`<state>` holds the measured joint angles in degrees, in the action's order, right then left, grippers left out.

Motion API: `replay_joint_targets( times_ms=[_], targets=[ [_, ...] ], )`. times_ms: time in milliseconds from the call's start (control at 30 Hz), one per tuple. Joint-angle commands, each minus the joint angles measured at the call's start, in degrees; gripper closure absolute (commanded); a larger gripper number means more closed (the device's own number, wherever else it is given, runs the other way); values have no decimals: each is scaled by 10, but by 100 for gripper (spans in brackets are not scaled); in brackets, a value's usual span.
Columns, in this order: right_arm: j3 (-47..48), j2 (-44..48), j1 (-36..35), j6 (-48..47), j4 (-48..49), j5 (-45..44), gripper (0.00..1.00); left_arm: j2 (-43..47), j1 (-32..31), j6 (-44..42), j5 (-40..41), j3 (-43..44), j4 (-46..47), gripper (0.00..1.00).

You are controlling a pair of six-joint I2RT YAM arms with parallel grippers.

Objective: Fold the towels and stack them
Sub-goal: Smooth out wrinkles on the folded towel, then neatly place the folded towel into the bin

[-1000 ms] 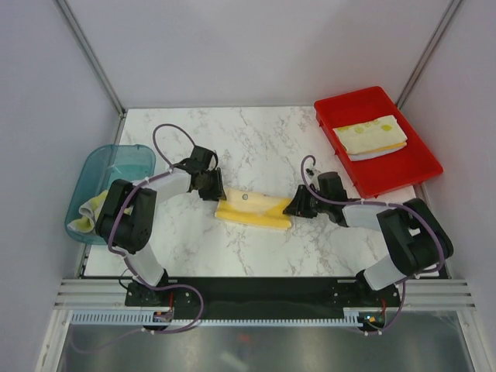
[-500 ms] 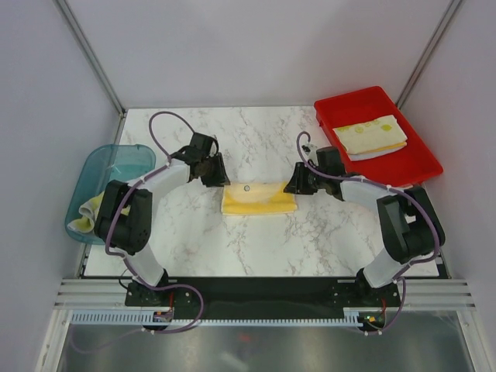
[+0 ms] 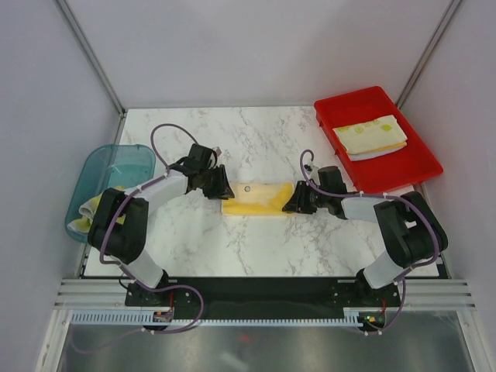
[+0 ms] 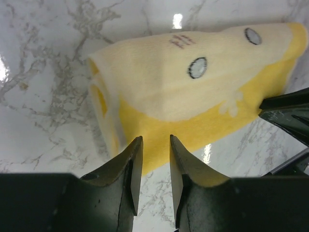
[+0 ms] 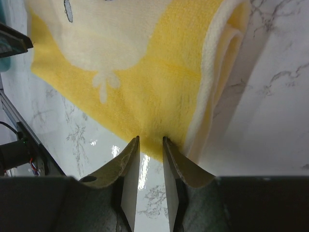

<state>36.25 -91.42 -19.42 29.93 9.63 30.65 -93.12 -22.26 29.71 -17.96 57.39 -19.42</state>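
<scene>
The yellow towel [image 3: 258,198] lies folded into a long band on the middle of the marble table [image 3: 256,139], stretched between the two arms. The left jaws are slightly open over its left end and the right jaws over its right end.

The left wrist view shows the fingers [image 4: 133,169] set narrowly with the towel's near hem in the gap. It also shows a pale printed shape with two oval eyes and small dash marks, and layered folds at the cloth's far end. The right wrist view shows the other fingers [image 5: 129,169] parted over the yellow hem the same way, beside a thick rolled fold with a cream edge. Neither wrist view takes in the rest of the table.

Only the top view shows that. A stack of towels [image 3: 370,133], white with yellow-green print on top, rests in the red tray [image 3: 372,180] at the far right corner. A crumpled towel [image 3: 87,215] sits in the teal tub [image 3: 108,163] off the left edge.
</scene>
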Motion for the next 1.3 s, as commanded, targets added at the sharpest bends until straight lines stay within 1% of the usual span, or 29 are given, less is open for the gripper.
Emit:
replay_joint_targets(
  times_ms=[0, 100, 200, 233, 333, 367, 433, 500, 533, 600, 633, 767, 867, 900, 1000, 1100, 1267],
  targets=[
    [-26, -17, 0, 13, 77, 17, 67, -21, 25, -3, 34, -11, 18, 64],
    [-27, -20, -1, 5, 74, 20, 66, -29, 40, 2, 22, 1, 16, 65],
    [-17, 2, 0, -1, 52, 21, 65, -22, 42, 1, 20, 29, -4, 65],
    [-12, 8, -1, -3, 29, 21, 64, -20, 42, 0, 18, 35, -8, 65],
    [11, 43, 0, -7, -19, 12, 56, -2, 42, -2, 13, 62, -26, 65],
    [22, 58, 0, -8, -31, 4, 50, 2, 42, -3, 8, 69, -27, 64],
    [36, 69, 1, -10, -73, -37, 46, 9, 41, 0, -15, 69, -27, 64],
    [56, 70, 3, -23, -117, -70, 37, 9, 40, 2, -47, 62, -24, 64],
    [61, 66, 4, -27, -125, -97, 36, 7, 40, 3, -65, 57, -17, 64],
    [80, 49, 8, -36, -139, -99, 34, 0, 40, 4, -111, 31, 17, 64],
    [90, 43, 9, -36, -147, -110, 31, -1, 40, 9, -118, 23, 25, 64],
    [109, 0, 9, -38, -151, -126, 30, -15, 39, 19, -118, -23, 54, 65],
    [121, -26, 9, -42, -148, -126, 29, -9, 39, 22, -93, -47, 54, 65],
    [123, -33, 9, -41, -144, -124, 29, -6, 39, 22, -71, -53, 55, 65],
    [122, -60, 4, -44, -119, -97, 29, -6, 38, 17, -43, -67, 54, 65],
    [110, -67, -4, -46, -103, -92, 30, -14, 39, 16, -37, -66, 52, 66],
    [84, -69, -8, -44, -78, -77, 37, -14, 39, 18, -23, -63, 45, 67]
  ],
)
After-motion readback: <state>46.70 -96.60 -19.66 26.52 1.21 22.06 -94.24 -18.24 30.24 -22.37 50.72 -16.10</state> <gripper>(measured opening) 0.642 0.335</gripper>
